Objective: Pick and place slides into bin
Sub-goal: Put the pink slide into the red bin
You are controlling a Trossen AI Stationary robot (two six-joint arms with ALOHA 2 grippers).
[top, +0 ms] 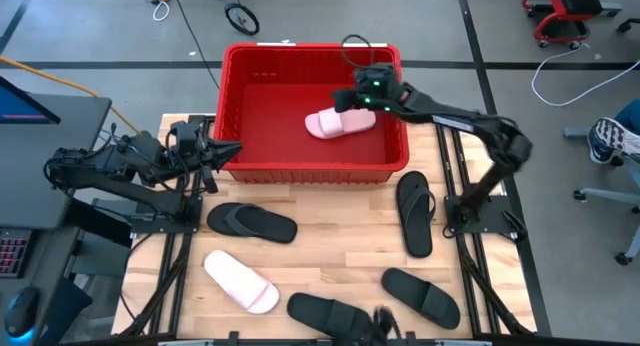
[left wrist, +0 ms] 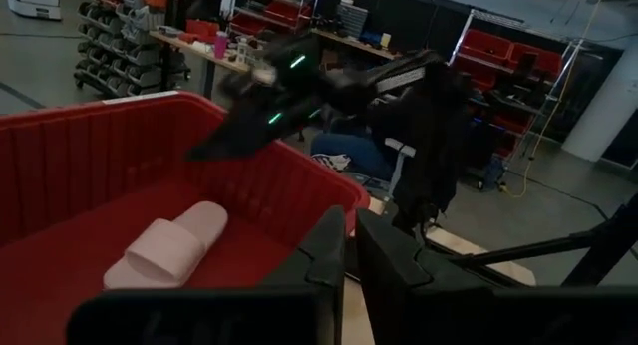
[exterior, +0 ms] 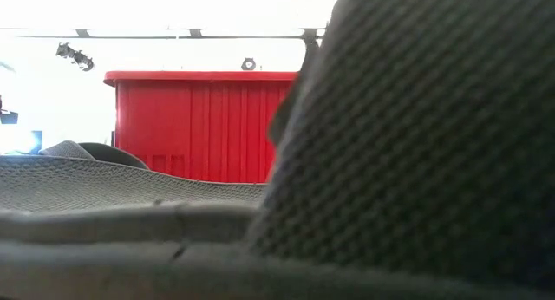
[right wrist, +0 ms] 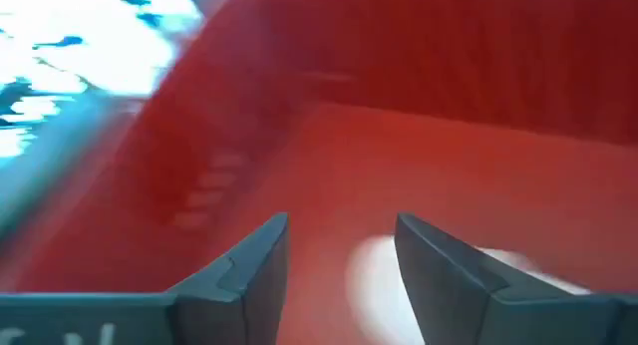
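The red bin [top: 312,171] stands at the table's far middle, and it also shows in the low view [exterior: 199,127]. One pale pink slide [top: 340,123] lies on its floor, sole down; it also shows in the left wrist view [left wrist: 167,247]. My right gripper [right wrist: 339,247] hovers open inside the bin, well above that slide [right wrist: 384,270] and clear of it. My left gripper [left wrist: 349,253] is shut and empty by the bin's near left corner [top: 228,152]. Several black slides [top: 250,223] [top: 415,214] [top: 420,294] [top: 335,316] and one white slide [top: 240,281] lie flat on the table.
A black slide's textured strap [exterior: 416,135] lies right against the low camera and blocks most of that view. The bin's walls [left wrist: 289,185] rise around my right gripper. Shelves, red crates and a person's shoe [top: 612,138] are beyond the table.
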